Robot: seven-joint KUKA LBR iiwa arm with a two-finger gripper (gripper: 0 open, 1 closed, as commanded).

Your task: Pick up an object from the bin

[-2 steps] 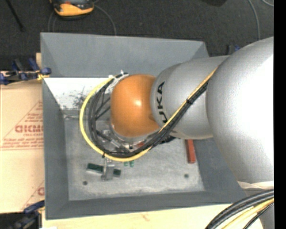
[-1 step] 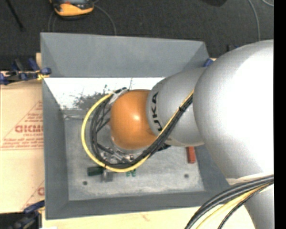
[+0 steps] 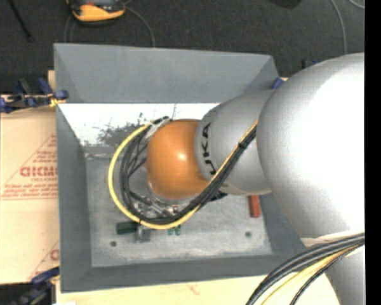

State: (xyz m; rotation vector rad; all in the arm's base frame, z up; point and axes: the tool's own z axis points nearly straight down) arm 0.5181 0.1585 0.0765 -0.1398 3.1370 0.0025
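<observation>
Where the arm (image 3: 292,145) reaches in from the right, bent down over the grey bin (image 3: 73,189), its orange wrist cover (image 3: 171,157) hangs above the bin's middle and the gripper (image 3: 145,226) sits low over the near-left floor. Whether it is spread or pressed together, I cannot tell. One dark green piece (image 3: 125,229) lies just left of it, one small green bit (image 3: 174,231) just right, and one red-brown piece (image 3: 254,206) well apart at the right.

The grey arm (image 3: 305,145) reaches in from the right and points down. Its round orange cover (image 3: 171,157) faces up, with yellow and black cables (image 3: 128,164) looped beside it.
</observation>
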